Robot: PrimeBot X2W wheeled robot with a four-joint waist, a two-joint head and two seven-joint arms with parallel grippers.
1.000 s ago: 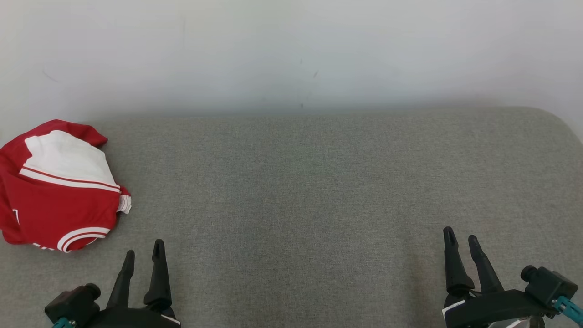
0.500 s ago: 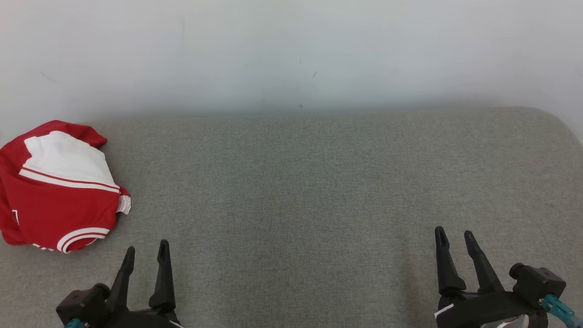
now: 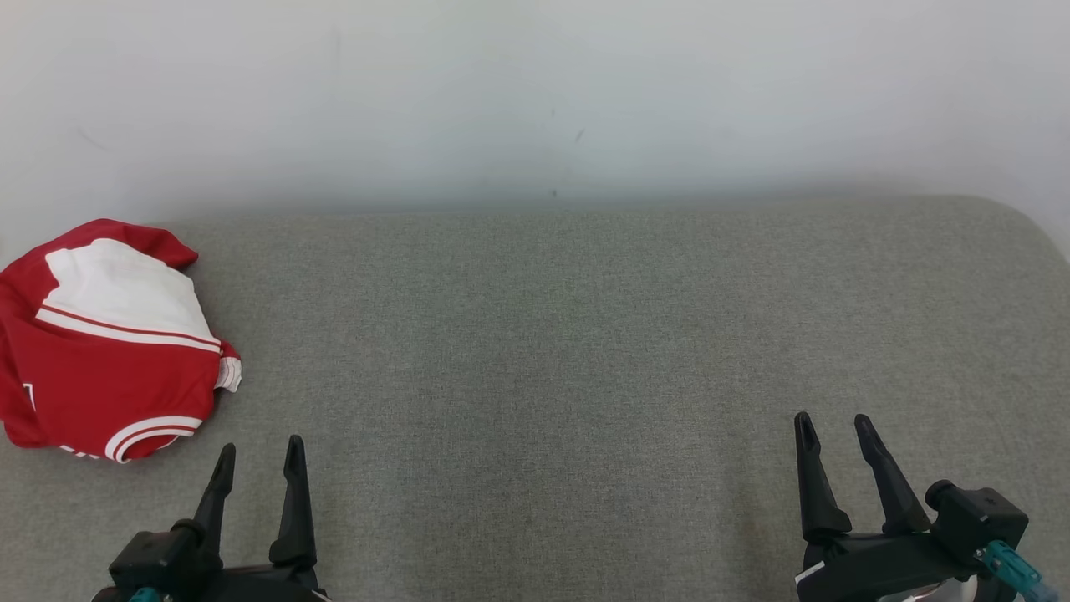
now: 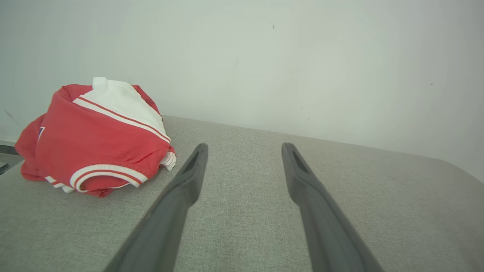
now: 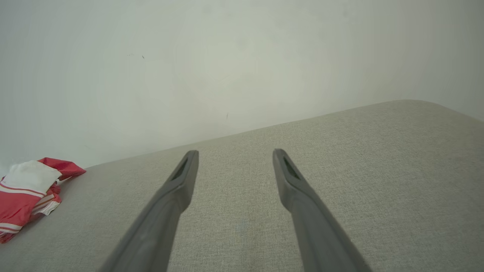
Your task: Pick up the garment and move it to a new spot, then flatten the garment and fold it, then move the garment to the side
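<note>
Crumpled red-and-white jersey garment (image 3: 109, 343), bunched in a loose heap at the left edge of the frame on the grey fabric-covered bench (image 3: 568, 351), close to the pale wall (image 3: 535, 100). The cloth is judged light, soft and limp, likely to sag and unfurl when lifted. The white-striped ribbed hem (image 3: 150, 435) on the near side, or a raised fold on top, offers the firmest purchase. Left pincer (image 3: 260, 447), lower left, stands fully spread and empty, near the heap but apart from it; the left wrist view sets the garment (image 4: 94, 143) to the upper left of its fingers (image 4: 189, 177). Right pincer (image 3: 833, 420), lower right, is likewise spread wide, empty, and well apart from the garment.
</note>
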